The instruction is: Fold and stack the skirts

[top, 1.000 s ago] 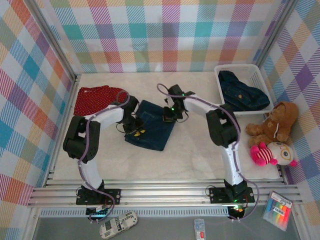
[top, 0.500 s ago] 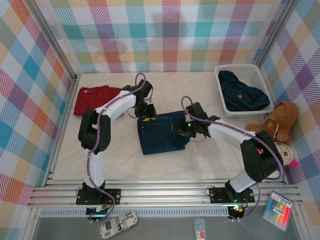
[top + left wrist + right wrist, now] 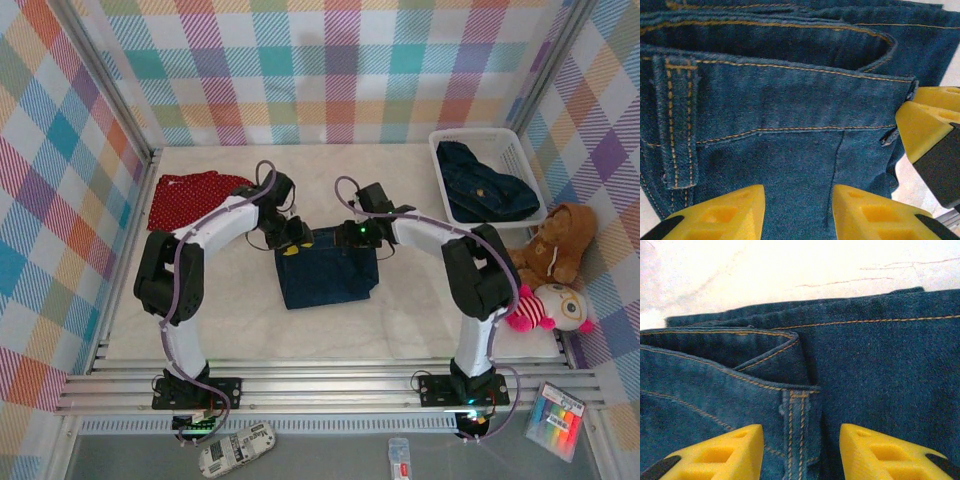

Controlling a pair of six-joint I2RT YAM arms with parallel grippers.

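Step in hand: end of a fold on the denim skirt (image 3: 326, 266), which lies in the middle of the table (image 3: 400, 322) as a compact, roughly square packet between the two arms, waistband (image 3: 790, 70) toward the far edge. The left gripper (image 3: 797, 200) sits at the far-left corner of the packet with its fingers spread; denim lies flat beneath the gap and nothing is pinched. The right gripper (image 3: 800, 436) sits at the far-right corner, likewise spread, with the belt loop and stitched seam lying loose beneath the gap. Judgement: the fold on this skirt appears complete and both grips are off the cloth. The next move calls for closing the grippers on the waistband to straighten the packet, then either carrying the packet to the red dotted skirt (image 3: 187, 197), which lies spread out near the far-left corner, well apart, or fetching the denim garment (image 3: 487, 184) heaped in the white basket (image 3: 482, 135) at the far right. Limits of view: both wrist views cut off the finger bases, so contact between pads and cloth cannot be confirmed. The under-layers of the fold are hidden. The basket garment is crumpled and its shape cannot be made out. A teddy bear (image 3: 552, 246) sits just in front of the basket.
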